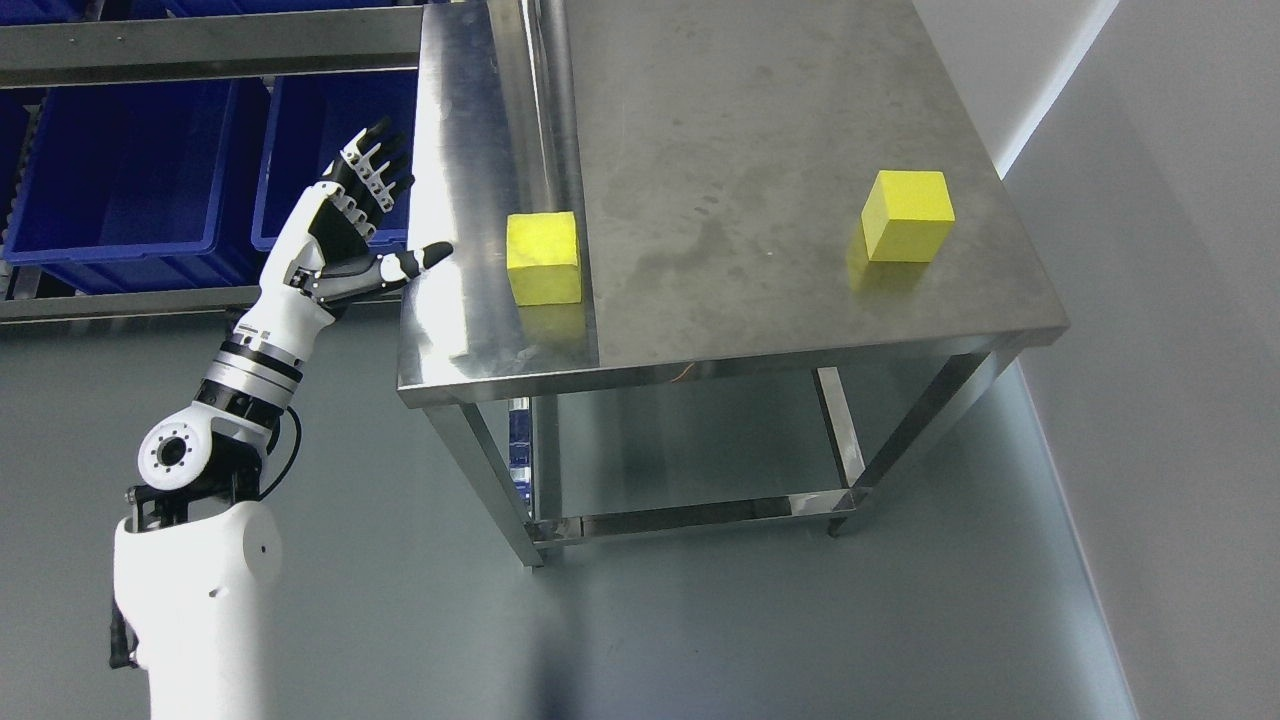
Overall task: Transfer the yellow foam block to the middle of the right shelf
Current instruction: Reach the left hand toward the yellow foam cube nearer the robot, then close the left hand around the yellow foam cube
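Two yellow foam blocks sit on steel tables. One block point(544, 257) stands near the front of the narrow left table point(455, 330), at the seam with the wide table point(760, 300). The other block point(907, 215) stands near the right edge of the wide table. My left hand point(385, 215) is open, fingers spread upward and thumb pointing right, raised beside the left table's edge, a short way left of the nearer block and touching nothing. The right arm is out of view.
Blue plastic bins point(130, 170) sit on a steel rack point(200, 45) behind my left hand. The tables have open frames and a low crossbar point(690, 515) beneath. A pale wall point(1180, 300) runs close along the right. Grey floor lies in front.
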Controlling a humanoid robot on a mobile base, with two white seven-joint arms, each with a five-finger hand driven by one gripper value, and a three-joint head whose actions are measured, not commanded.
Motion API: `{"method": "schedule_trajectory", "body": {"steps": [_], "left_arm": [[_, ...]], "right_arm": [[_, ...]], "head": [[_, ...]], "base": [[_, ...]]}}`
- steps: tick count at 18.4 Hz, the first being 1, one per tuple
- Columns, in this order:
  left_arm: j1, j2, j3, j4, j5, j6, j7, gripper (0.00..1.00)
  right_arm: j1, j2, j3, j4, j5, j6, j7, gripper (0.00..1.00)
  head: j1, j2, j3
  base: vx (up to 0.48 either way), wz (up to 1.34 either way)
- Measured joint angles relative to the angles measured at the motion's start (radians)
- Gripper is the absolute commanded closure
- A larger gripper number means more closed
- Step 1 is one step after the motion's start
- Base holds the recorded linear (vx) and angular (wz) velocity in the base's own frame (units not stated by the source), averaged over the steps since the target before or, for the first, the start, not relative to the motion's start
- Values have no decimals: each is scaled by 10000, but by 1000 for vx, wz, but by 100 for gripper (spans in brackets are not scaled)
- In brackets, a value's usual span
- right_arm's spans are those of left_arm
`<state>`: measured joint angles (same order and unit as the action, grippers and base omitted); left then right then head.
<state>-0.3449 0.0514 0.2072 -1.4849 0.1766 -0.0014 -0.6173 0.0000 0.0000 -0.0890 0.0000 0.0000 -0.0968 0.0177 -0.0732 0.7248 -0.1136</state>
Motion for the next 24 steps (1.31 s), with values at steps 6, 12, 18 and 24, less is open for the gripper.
{"method": "schedule_trajectory", "body": {"steps": [6,12,18,24], "left_arm": [[-307,441,-839,193,-456,-23,-871,1],[-1091,596,-1540,1206,-1249,10,-1225,1],[-1845,602,-2218,2273,-1600,27,-1283,1],[-2472,509,-2925,3248,-1703,-38,-1263,20]], "right_arm": [[0,0,0,0,0,2,0,0],[1,0,0,0,0,4,0,0],[0,0,0,0,0,6,0,0],[1,0,0,0,0,6,0,0]], "head": [[0,0,0],[0,0,0],[0,1,0],[0,1,0]], "base": [[0,0],[0,0],[0,0],[0,0]]}}
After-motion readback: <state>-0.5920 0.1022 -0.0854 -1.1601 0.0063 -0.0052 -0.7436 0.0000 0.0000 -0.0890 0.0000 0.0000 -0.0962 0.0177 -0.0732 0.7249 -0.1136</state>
